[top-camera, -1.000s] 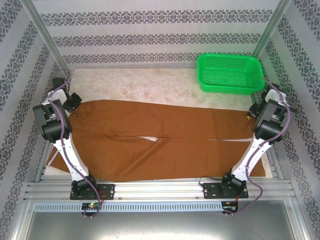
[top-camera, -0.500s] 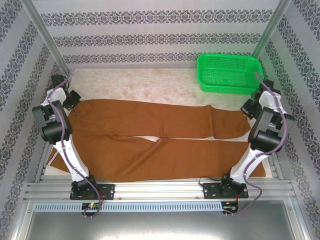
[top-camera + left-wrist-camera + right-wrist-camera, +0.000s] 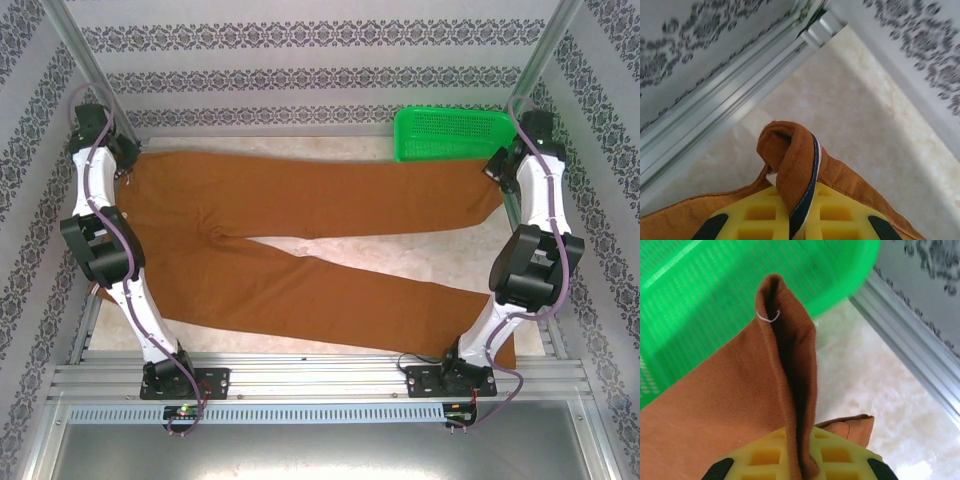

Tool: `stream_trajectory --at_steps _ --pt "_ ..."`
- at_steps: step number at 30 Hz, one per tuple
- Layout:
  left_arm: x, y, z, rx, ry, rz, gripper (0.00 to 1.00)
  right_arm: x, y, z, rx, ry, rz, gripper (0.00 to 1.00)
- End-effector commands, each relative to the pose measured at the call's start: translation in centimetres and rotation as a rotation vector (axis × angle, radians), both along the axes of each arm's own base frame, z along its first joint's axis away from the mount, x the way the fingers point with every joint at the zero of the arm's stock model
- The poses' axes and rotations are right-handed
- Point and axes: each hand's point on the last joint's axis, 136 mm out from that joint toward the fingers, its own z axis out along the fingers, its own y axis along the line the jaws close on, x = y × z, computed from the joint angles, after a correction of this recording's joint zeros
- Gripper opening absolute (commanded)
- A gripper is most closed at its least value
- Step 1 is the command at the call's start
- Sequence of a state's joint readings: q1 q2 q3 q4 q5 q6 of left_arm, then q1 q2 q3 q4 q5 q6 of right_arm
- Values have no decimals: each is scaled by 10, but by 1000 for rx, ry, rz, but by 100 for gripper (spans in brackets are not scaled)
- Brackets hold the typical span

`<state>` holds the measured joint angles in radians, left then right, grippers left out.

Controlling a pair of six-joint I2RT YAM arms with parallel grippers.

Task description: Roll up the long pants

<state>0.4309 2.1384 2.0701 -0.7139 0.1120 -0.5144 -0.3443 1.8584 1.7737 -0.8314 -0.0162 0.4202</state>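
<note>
While pinched at both ends, the long pants [image 3: 300, 200] run waistband-left, cuffs-right.

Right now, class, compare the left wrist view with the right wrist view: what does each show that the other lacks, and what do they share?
Left wrist view: the left end effector pinches the long pants at the striped waistband edge, near a corner frame rail. Right wrist view: the right end effector pinches a plain leg hem carrying a white thread loop, with the green basket behind. Both: yellow fingers clamping rust-brown fabric above the pale table.
</note>
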Motion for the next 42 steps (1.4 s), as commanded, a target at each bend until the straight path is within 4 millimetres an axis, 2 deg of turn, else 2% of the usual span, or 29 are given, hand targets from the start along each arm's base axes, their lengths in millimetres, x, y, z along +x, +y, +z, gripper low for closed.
stream_trajectory --at_steps 1,7,12,17,20,26,28,33,37,42 --pt "10 7 19 1 -41 53 2 12 -14 10 -36 -6 -29 0" --pt "12 12 39 12 -80 68 0 24 -22 20 -69 -33 -5 0" --pt "-6 13 47 17 -144 96 0 7 -19 22 -65 -206 -16 0" --pt "-30 20 43 24 -203 155 0 -29 -34 26 -140 -358 -92 0" --pt "-45 25 35 11 -260 200 0 -44 -36 27 -171 -431 -113 0" --pt "-73 29 31 50 -318 256 0 -75 -42 25 -243 -524 -165 0" --pt "-92 33 26 74 -312 309 0 -88 -43 22 -281 -562 -195 0" --pt "-147 49 11 113 -285 480 0 -129 -48 10 -334 -582 -340 0" --pt "-172 57 -6 115 -214 549 0 -163 -52 8 -362 -542 -464 0" --pt "-201 68 -39 67 -178 656 0 -216 -57 5 -414 -507 -646 0"
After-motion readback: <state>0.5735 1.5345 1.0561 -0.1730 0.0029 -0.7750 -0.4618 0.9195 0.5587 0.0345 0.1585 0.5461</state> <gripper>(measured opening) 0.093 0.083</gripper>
